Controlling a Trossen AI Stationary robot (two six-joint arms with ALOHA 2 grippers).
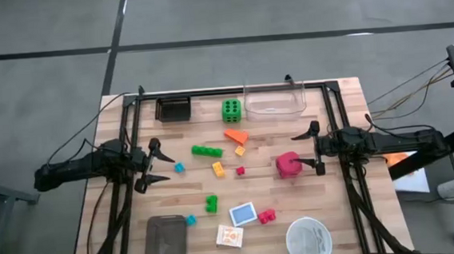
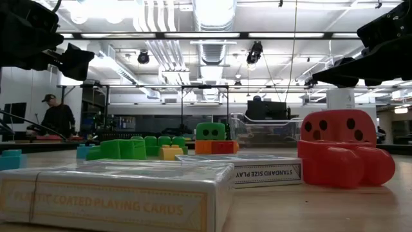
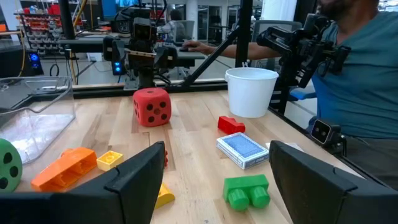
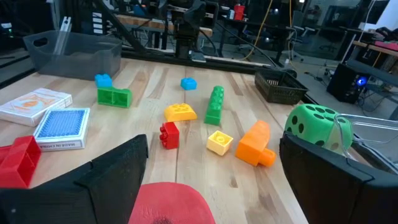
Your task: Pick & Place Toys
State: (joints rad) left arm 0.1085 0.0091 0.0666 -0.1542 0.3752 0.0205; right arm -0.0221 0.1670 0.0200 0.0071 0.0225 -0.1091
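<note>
Toys lie spread over the middle of the wooden table: a green die (image 1: 231,109), an orange brick (image 1: 236,136), a long green brick (image 1: 206,151), yellow bricks (image 1: 218,169), a green brick (image 1: 211,202), a red brick (image 1: 266,215), and two card packs (image 1: 243,214) (image 1: 229,236). A red die (image 1: 288,165) rests on the table just in front of my right gripper (image 1: 316,147). That gripper is open and empty; the die shows low between its fingers in the right wrist view (image 4: 168,202). My left gripper (image 1: 154,165) is open and empty at the table's left.
A clear tub (image 1: 274,100) and a black basket (image 1: 173,108) stand at the far edge. A grey container (image 1: 164,242) and a round white bowl (image 1: 309,240) stand at the near edge. A person (image 3: 354,74) is beside the table.
</note>
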